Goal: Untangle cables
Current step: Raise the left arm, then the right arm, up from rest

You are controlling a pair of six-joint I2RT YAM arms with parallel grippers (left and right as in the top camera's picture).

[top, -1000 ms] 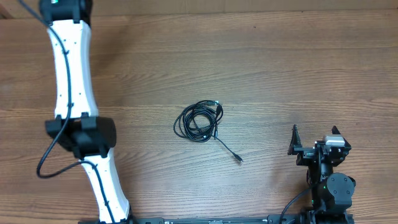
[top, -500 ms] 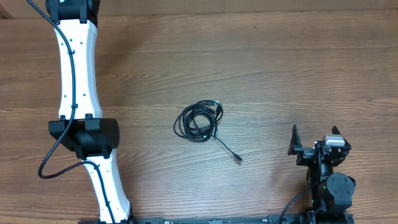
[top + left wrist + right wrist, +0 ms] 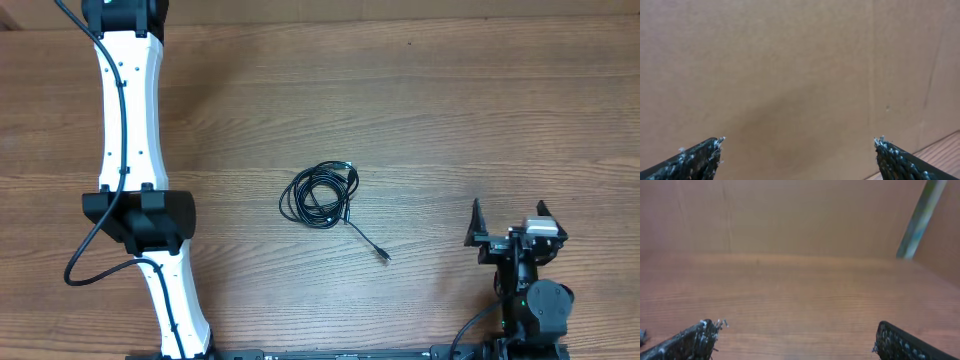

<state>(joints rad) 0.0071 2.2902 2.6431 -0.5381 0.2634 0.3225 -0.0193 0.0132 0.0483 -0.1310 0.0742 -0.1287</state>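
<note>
The cables (image 3: 322,196) sit coiled mid counter (image 3: 480,100), plug end (image 3: 384,256) trailing toward the right tool (image 3: 508,215), so that one's nearer I'd say. Both are spread wide, with the left tool (image 3: 797,145) away at the far end.

A small coil of black cables (image 3: 319,196) lies near the middle of a wood-grain bench (image 3: 450,100), with one loose end trailing off the coil toward the right arm and ending in a plug (image 3: 383,255). The white left arm (image 3: 128,110) runs along the left side from the near edge to the top of the frame, well apart from the coil. The right end effector (image 3: 508,215) sits near the bench's near edge, fingers (image 3: 474,215) spread apart, short of the plug.
</note>
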